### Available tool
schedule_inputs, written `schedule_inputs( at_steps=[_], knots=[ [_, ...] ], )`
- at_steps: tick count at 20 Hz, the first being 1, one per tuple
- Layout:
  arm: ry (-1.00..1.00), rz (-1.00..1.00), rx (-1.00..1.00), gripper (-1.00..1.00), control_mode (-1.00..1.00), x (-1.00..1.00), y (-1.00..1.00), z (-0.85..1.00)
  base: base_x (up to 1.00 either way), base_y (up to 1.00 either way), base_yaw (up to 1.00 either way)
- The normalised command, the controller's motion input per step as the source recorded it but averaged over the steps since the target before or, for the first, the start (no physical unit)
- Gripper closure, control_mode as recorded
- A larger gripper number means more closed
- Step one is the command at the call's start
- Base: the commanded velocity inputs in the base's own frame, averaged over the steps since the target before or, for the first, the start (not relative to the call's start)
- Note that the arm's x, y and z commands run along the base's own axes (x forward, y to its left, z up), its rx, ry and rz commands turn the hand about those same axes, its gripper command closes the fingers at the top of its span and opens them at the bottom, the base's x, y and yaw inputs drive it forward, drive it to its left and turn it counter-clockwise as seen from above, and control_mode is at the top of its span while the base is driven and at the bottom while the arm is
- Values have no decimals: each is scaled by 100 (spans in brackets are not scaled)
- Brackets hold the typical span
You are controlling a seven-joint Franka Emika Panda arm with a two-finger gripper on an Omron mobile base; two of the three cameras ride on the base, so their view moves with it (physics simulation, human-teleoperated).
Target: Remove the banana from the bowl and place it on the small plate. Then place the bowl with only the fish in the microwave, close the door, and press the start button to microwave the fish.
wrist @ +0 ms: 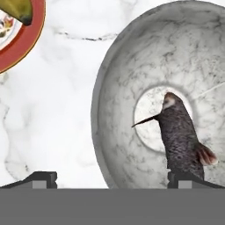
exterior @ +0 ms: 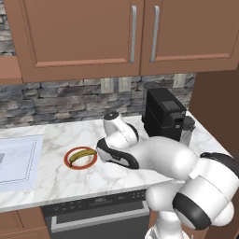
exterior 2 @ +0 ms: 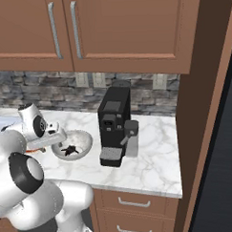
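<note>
White bowl (wrist: 132, 79) holds one fish (wrist: 180, 136), one banana (exterior: 81, 155) lies on the small plate (exterior: 70, 164), gripper (wrist: 112, 178) spread wide, empty.

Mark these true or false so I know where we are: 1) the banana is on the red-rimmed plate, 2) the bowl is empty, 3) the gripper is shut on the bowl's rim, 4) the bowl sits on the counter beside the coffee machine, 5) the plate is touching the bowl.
1) True: the banana lies on the plate.
2) False: the fish is in the bowl.
3) False: the gripper is open above the bowl's near rim, holding nothing.
4) True: the bowl stands on the counter left of the coffee machine.
5) False: in the hand view, bare marble separates plate and bowl.
</note>
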Motion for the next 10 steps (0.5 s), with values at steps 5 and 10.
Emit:
schedule_inputs(
  at_steps=[5,10],
  knots=[
    [0,0,-6,-100,-100,10,5,-11,0,0,0],
    [0,0,0,-100,-100,9,0,-15,0,0,0]
  ],
)
